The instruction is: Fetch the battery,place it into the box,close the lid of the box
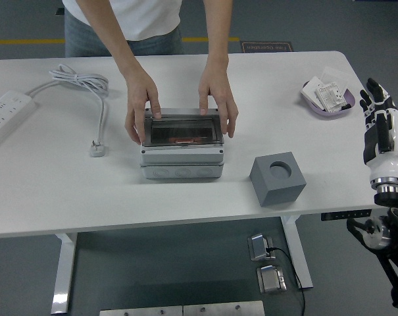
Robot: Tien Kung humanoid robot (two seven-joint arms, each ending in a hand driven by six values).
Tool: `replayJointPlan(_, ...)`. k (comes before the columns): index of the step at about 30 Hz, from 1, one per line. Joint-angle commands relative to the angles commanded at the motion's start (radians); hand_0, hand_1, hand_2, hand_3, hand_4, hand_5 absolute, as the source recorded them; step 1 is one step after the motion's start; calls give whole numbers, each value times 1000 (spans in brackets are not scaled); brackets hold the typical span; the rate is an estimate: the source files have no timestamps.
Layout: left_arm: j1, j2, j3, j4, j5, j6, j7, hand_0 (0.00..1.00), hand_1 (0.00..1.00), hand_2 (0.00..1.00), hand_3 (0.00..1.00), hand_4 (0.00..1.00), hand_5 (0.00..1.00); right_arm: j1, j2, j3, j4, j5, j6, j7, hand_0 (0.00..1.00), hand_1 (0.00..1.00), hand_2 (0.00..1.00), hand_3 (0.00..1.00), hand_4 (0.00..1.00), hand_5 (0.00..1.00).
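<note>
Box: grey rectangular plastic box [181,162], smoky clear lid, a person's hands [141,105] are gripping it.
Right robot hand [377,113]: fingers are spreading wide, holding nothing, at the table [47,191] edge.

My right robot hand [379,118] points forward at the right edge, fingers straight and relaxed, holding nothing.

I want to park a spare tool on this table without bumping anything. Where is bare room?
Bare patches: the near-left stretch between the plug and the box, and the far strip between the person's hand and the purple dish. Crowded: around the box, where both of the person's hands rest, and by the grey block.
</note>
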Motion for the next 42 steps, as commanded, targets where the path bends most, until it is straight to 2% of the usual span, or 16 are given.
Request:
replayJointPlan(5, -3, 1, -3, 0, 5, 0, 0, 575, 686, 554, 597, 491, 161, 0, 1, 8, -1, 5, 0, 2, 998, 909, 929, 750, 964, 812)
replayJointPlan(6, -3, 1, -2, 0, 5, 0, 0, 575, 686, 554, 597, 491, 161, 0, 2, 10, -1, 6, 0, 3, 995, 906, 923, 823, 963, 825)
replayJointPlan(14, 0, 8, -9, 0, 11, 0, 0, 576, 686, 553, 597, 492, 161, -3, 6, 13, -3, 17, 8, 5, 989, 894, 917, 826, 964, 835)
replayJointPlan(21, 4, 0, 41, -1, -42, 0, -8, 576, 686, 553, 597, 492, 161, -9, 1, 8, -7, 31, 11, 9, 970, 876, 902, 824, 966, 842)
replayJointPlan(31, 9, -5, 29, 0, -37, 1, -4, 576, 686, 553, 597, 492, 160, -8, 5, 13, -4, 26, 11, 7, 956, 853, 892, 826, 966, 853)
replayJointPlan(42, 3, -9, -4, 0, 9, 0, 2, 576, 686, 553, 597, 493, 161, -9, 3, 19, -1, 26, 12, 7, 944, 841, 870, 828, 964, 858)
